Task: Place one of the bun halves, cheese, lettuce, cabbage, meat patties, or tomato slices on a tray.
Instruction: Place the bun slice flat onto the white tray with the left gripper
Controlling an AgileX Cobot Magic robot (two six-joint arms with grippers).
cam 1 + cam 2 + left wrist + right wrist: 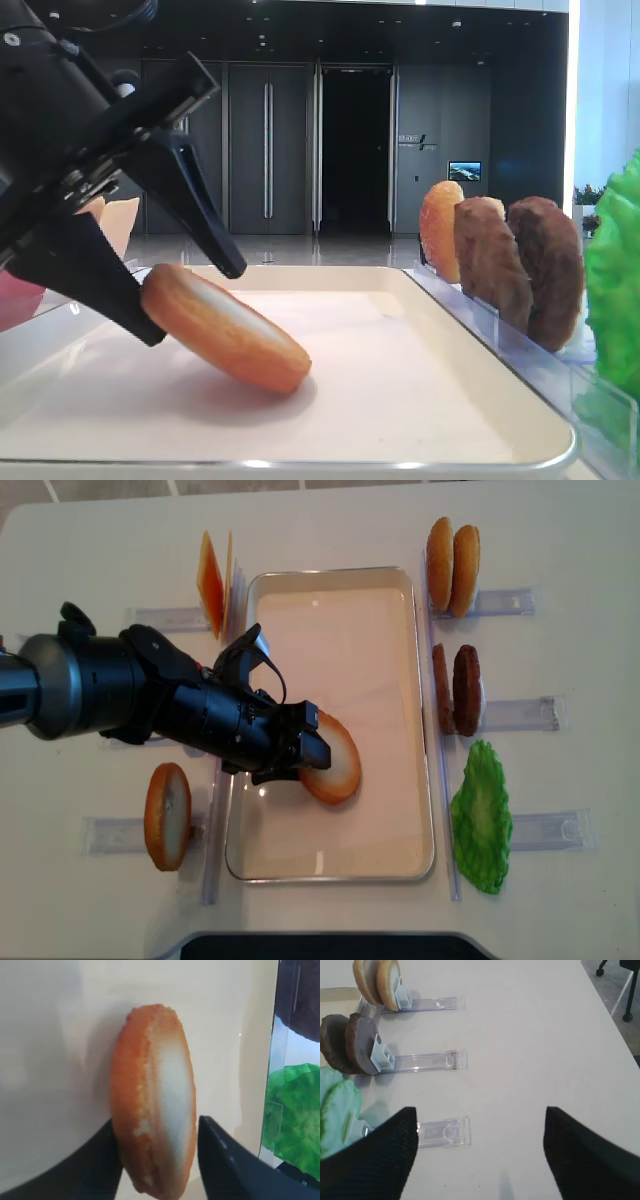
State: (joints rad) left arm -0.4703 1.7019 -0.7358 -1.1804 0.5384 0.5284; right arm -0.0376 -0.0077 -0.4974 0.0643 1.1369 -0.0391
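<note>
1. Broad off-white matte tabletop [560,540] filling both overhead views, rounded at its corners.
2. Dark lobby wall of tall charcoal panels [250,150] behind the table in the low view, with long vertical metal handles on the doors.
3. Black open doorway [355,150] at the centre of that wall, unlit inside.
4. Small glowing blue screen [464,171] on the dark wall right of the doorway, with pale signage lettering just left of it, too small to read.
5. Glossy grey floor [300,250] reflecting the doors.
6. Bright vertical strip of daylight [573,100] at the right edge.
7. Black castor wheels of a chair [615,990] on grey flooring past the table's far corner.
</note>
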